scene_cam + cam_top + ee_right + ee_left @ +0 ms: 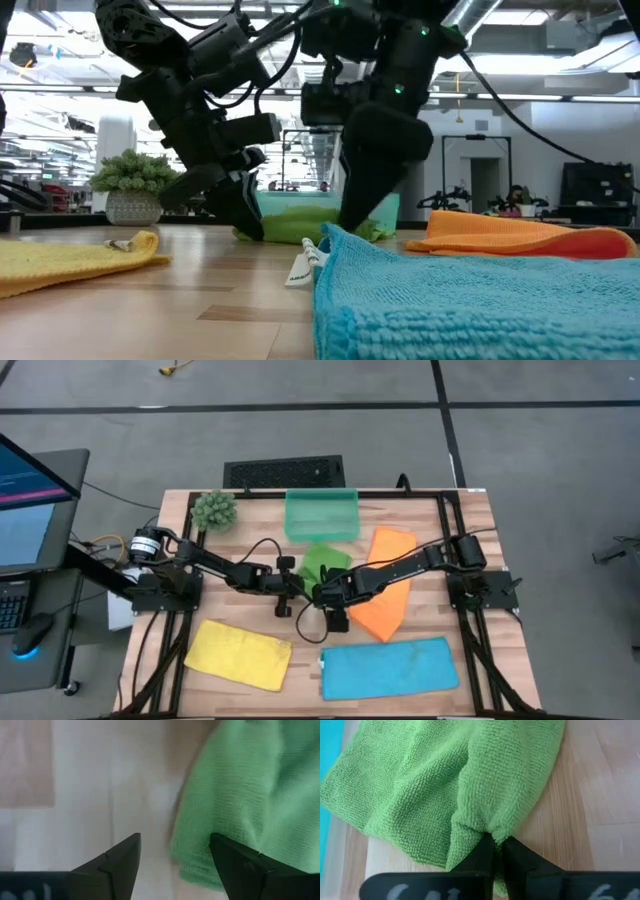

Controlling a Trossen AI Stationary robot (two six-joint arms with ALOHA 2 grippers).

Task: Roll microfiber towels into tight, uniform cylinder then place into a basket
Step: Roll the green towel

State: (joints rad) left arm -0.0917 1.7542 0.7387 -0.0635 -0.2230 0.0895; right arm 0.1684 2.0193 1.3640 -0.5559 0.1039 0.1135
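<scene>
A crumpled green towel (324, 563) lies on the wooden table just in front of the translucent teal basket (321, 515). My left gripper (494, 851) is shut on its edge. My right gripper (175, 856) hangs open at the towel's near side. One of its fingers (240, 865) is over the green towel's (250, 790) edge and the other is over bare wood. In the low view, both grippers (245, 215) (360, 215) point down at the green towel (300, 228). The orange (385, 595), yellow (238, 653) and blue (388, 668) towels lie flat. My left gripper pinches a gathered fold at the green towel's edge (487, 831) between its two fingers, which slant down from the table's left. The towel lies bunched on the table and puckers toward the fingers. My right gripper: whether its finger touches the towel, I cannot tell.
A spiky green plant ball (215, 510) stands at the far left corner. The orange towel lies under my right arm, and the blue one along the near edge. Bare wood shows between the yellow and green towels. A black frame (450, 540) runs around the table.
</scene>
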